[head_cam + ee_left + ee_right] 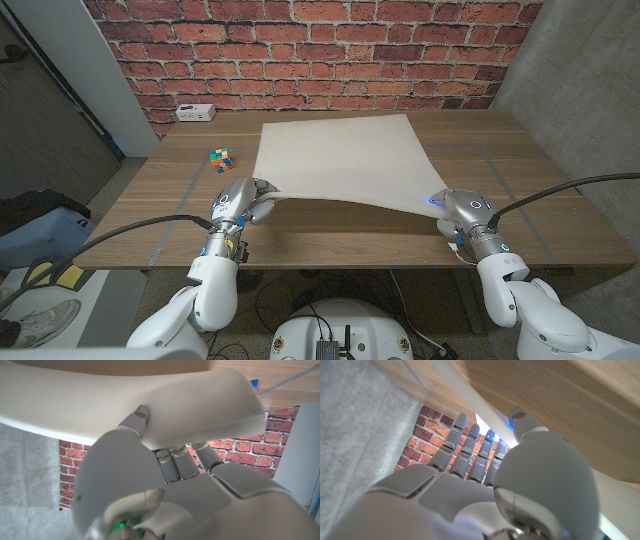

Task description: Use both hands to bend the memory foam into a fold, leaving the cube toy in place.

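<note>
Foam sheet (pixel 340 160) lies across the middle of the desk (pixel 500 150), its two near corners lifted just off the wood. Your left robot hand (pixel 243 203) pinches the near-left corner, fingers on top, thumb underneath. Your right robot hand (pixel 458 208) sits at the near-right corner; I cannot tell whether it has closed on the foam. You're at the grasp-and-lift step. Next, confirm that right grip, then carry both corners up and towards the far edge together, keeping clear of the cube toy (pixel 221 158) just beside the foam's left edge.
</note>
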Available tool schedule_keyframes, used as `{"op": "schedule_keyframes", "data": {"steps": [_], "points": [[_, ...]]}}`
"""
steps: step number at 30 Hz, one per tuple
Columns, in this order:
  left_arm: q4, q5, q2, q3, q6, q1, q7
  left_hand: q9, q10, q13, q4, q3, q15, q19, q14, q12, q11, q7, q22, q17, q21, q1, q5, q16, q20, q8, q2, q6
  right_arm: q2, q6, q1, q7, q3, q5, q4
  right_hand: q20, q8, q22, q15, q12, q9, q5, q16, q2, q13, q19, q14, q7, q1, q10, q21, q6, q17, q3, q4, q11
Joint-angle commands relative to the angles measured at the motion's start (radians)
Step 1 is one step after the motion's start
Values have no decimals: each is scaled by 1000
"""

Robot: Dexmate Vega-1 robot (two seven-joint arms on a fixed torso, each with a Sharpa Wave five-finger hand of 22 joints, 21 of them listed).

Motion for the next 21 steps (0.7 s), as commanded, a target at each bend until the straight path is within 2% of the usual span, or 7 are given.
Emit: {"op": "schedule_keyframes", "data": {"steps": [1, 3, 5, 9, 14, 21], "points": [[-41, 25, 93, -30, 7, 45, -60, 6, 81, 125, 5, 2, -29, -5, 19, 65, -86, 10, 3, 0, 9, 0, 3, -6, 1, -6, 2, 15, 35, 65, -43, -97, -4, -110, 35, -7, 29, 6, -173, 33, 4, -12, 39, 40, -2, 28, 70, 19, 12, 120, 16, 134, 10, -29, -4, 7], [-44, 24, 101, -36, 6, 51, -69, 6, 80, 125, 7, 2, -27, -6, 13, 64, -84, 11, 3, 0, 10, -2, 3, -10, 1, -8, 4, 14, 39, 62, -51, -90, -2, -128, 34, -20, 41, 7, -174, 49, 6, -22, 62, 65, -2, 37, 112, 32, 25, 176, 25, 196, 16, -42, -7, 28], [-54, 14, 127, -55, -1, 66, -99, 7, 77, 125, 9, 2, -28, -8, 9, 61, -90, 11, 3, 0, 11, -4, 2, -13, 0, -10, 6, 12, 38, 37, -70, -65, -2, -148, 11, -29, 44, 8, -175, 57, 6, -27, 76, 75, -3, 42, 133, 34, 32, 202, 29, 223, 21, -51, -9, 22], [-65, 6, 158, -76, -6, 80, -142, 7, 71, 127, 11, 1, -30, -15, -2, 56, -90, 8, 3, 2, 13, -7, -1, -19, -4, -17, 8, 4, 40, 5, -100, -32, 4, -177, -20, -34, 47, 8, -176, 62, 6, -29, 77, 86, -2, 40, 141, 45, 40, 220, 31, 245, 21, -54, -11, 34], [-79, -1, 200, -105, -6, 94, -203, 8, 67, 128, 13, 0, -28, -21, -8, 52, -87, 5, 3, 3, 14, -10, -3, -23, -9, -20, 12, 3, 50, -22, -121, 16, -7, -225, -41, -36, 46, 8, -176, 64, 6, -29, 77, 93, -2, 40, 146, 52, 46, 226, 32, 253, 19, -53, -13, 38], [-111, 0, 266, -144, 19, 115, -316, 9, 61, 120, 14, 0, -31, -28, -20, 41, -89, -1, 2, 3, 17, -12, -6, -29, -21, -25, 14, 1, 79, -60, -198, -23, 43, -220, -58, -36, 45, 7, -174, 67, 6, -29, 73, 98, -1, 43, 155, 58, 54, 237, 36, 264, 14, -53, -17, 51]]}}
